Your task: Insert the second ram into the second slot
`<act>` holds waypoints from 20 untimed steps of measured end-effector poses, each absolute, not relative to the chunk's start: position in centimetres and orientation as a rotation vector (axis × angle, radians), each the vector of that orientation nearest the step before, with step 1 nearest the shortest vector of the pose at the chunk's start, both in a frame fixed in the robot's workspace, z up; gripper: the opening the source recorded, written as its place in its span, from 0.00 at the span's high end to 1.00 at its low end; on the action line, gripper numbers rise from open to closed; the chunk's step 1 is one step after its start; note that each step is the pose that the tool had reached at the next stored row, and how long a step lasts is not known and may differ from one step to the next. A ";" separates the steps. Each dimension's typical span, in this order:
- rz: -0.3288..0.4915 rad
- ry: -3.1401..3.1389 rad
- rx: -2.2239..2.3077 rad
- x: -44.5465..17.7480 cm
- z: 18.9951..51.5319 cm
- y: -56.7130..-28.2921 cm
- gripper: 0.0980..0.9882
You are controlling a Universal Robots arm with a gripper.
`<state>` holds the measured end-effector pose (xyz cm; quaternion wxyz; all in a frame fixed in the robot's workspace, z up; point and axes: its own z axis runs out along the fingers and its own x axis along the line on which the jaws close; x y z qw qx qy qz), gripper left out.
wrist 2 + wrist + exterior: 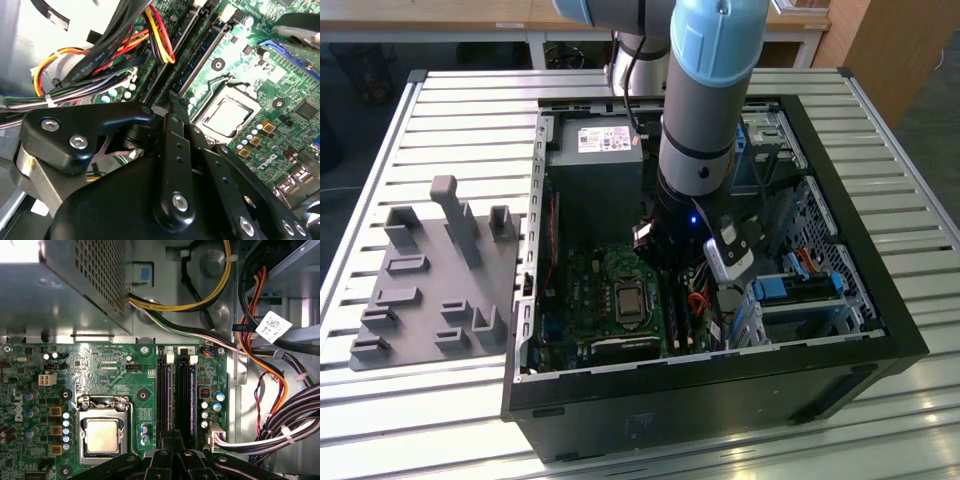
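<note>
Gripper [173, 439]: hanging low inside the case [905, 330], with tips over the near end of the two slots [164, 390].
Fingers [172, 130]: sitting pressed together; nothing is showing between them.
Ram [192, 395]: a thin blue edge is running along the slot nearer the cables [280, 432]; I am judging this to be the stick, standing in its slot. I cannot tell whether it is fully seated.
Risk, tilt: pressure landing at one end only could be leaving the stick seated crooked, with one latch unclosed.
Risk, offset: tips drifting sideways could be bearing on the neighbouring slot or the board.
Risk, snag: the cables are lying near the arm's [700, 120] path.
</note>
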<state>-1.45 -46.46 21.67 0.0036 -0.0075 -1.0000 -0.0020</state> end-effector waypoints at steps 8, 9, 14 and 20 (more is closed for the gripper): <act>-0.008 -3.135 -0.024 -1.5 22.3 -46.4 0.99; -0.006 -3.135 -0.024 -1.5 22.6 -46.4 0.99; -0.006 -3.135 -0.024 -1.5 23.3 -46.4 0.99; -0.006 -3.135 -0.024 -1.5 23.7 -46.4 0.99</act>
